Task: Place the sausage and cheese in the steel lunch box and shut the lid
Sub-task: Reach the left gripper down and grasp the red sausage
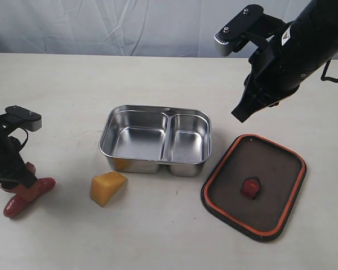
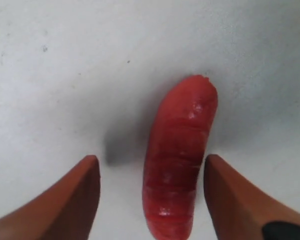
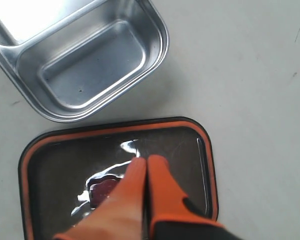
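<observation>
On the pale counter (image 1: 73, 79), take as reference the shiny rectangular two-compartment steel lunch box (image 1: 158, 108), open and with both compartments empty. Note the dark translucent lid with orange rim seal (image 1: 273, 169), lying flat just right of the box. Leave the right end effector (image 1: 241, 115) idle above that lid, fingers pressed together on nothing. Disregard for now the yellow-orange cheese wedge (image 1: 107, 187), just in front of the box and apart from it. Work with the left end effector (image 2: 150, 167), spread wide astride the small dark-red ridged sausage (image 2: 177, 160) at the counter's left. Centre first, since the sausage lies much nearer one finger. Close slowly across the middle segments, not the rounded tip, to prevent rolling. Lift only once firmly pinched.
</observation>
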